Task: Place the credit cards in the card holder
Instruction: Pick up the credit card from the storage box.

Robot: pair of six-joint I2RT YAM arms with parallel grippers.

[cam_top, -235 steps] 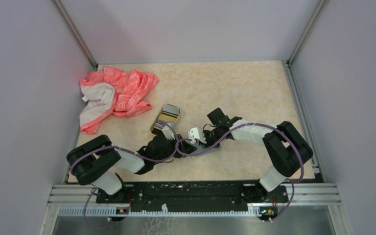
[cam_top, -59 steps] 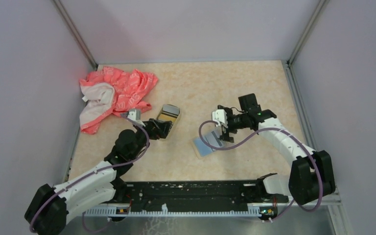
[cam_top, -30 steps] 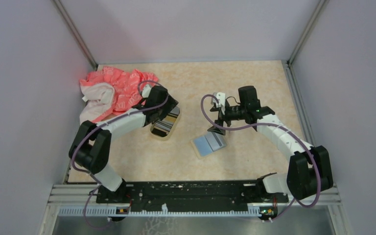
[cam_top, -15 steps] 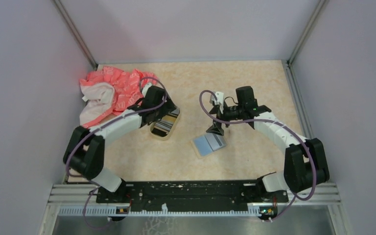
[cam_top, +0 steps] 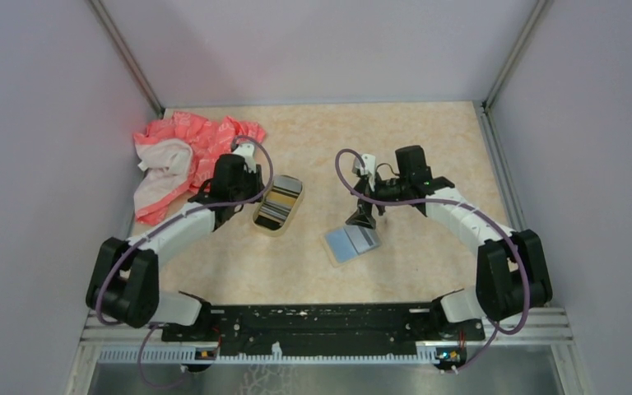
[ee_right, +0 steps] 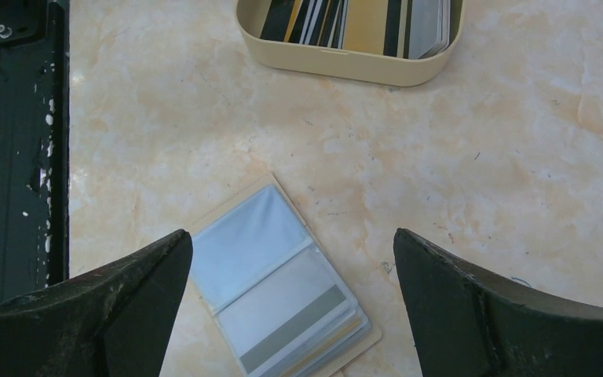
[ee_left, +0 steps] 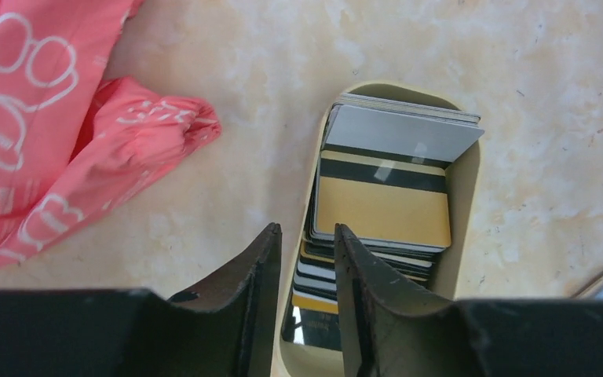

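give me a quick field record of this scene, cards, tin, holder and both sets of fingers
cards: loose stack inside the tin
tin: left of centre, near the cloth
card holder: open clear-sleeve booklet, lying flat, apart from tin
left fingers: narrow gap, at tin's left side, grip unclear
right fingers: wide open, above card holder, empty
cloth: pink, crumpled, far left

High rear overhead plus two close downward wrist views; tin point(ee_right: 338, 69) in all.
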